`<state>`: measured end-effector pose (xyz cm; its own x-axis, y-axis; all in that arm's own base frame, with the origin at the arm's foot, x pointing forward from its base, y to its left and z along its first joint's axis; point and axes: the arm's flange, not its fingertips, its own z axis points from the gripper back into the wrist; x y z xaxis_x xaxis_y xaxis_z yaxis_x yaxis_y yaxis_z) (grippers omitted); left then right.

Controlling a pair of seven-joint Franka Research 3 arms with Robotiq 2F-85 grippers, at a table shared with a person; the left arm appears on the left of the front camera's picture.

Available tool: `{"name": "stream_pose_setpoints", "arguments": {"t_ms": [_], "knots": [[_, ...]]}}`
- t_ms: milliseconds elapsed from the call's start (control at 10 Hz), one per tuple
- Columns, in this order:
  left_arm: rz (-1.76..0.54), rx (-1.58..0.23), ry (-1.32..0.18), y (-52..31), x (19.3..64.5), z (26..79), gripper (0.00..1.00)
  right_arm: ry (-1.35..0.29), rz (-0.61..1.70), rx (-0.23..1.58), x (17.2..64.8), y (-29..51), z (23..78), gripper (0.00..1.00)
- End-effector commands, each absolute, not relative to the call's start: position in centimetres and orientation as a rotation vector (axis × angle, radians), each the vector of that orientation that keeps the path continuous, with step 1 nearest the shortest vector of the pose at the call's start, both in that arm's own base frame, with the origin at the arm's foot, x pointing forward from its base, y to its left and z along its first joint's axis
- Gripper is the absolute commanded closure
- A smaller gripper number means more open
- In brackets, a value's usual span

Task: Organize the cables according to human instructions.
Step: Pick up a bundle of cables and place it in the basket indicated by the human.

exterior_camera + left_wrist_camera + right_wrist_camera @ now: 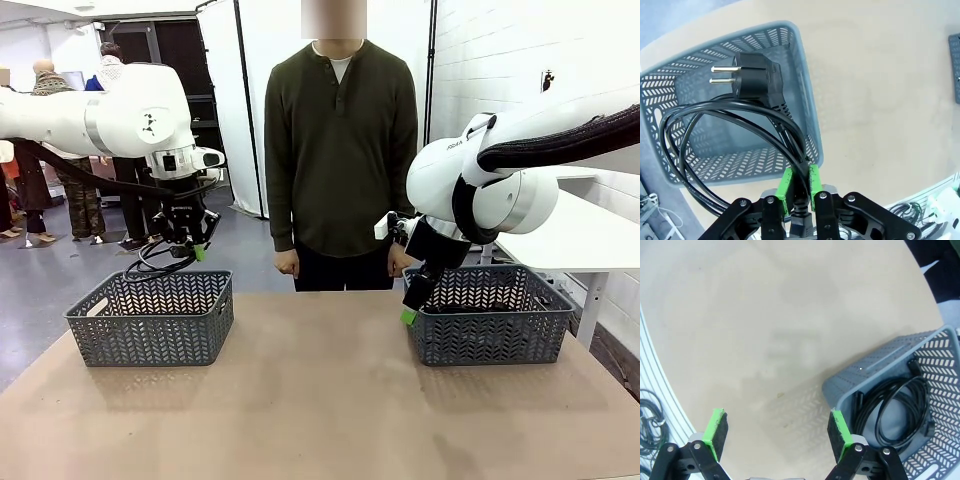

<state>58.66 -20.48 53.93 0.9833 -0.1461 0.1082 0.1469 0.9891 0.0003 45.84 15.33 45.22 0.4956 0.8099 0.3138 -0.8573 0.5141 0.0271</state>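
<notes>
My left gripper (196, 250) hangs above the left grey basket (150, 318), shut on a coiled black cable (158, 262). In the left wrist view the green pads (786, 183) pinch the cable (730, 130); its loops and two-pin plug (752, 79) dangle over the basket (805, 95). My right gripper (412, 308) stands open at the near left corner of the right basket (490, 330), nothing between its fingers (837, 427). A coiled cable (900, 410) lies inside that basket (880, 365). The human (340, 150) stands at the far side, arms down.
Bare brown tabletop (320, 400) stretches between and in front of the two baskets. A white table (580, 235) stands at the right behind my right arm. Loose wires (650, 420) lie off the table edge in the right wrist view.
</notes>
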Motion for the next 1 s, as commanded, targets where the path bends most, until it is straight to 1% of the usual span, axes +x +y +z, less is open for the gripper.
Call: {"name": "stream_pose_setpoints", "arguments": {"t_ms": [0, 900], "knots": [[-0.124, 0.008, -0.117, -19.0, 58.9, 53.6, 1.0, -0.276, 1.016, 0.18, 45.9, 15.3, 45.2, 0.0], [-0.063, 0.028, -0.14, -15.0, 62.1, 48.1, 1.0, -0.276, 1.016, 0.18, 45.9, 15.3, 45.2, 0.0]]}}
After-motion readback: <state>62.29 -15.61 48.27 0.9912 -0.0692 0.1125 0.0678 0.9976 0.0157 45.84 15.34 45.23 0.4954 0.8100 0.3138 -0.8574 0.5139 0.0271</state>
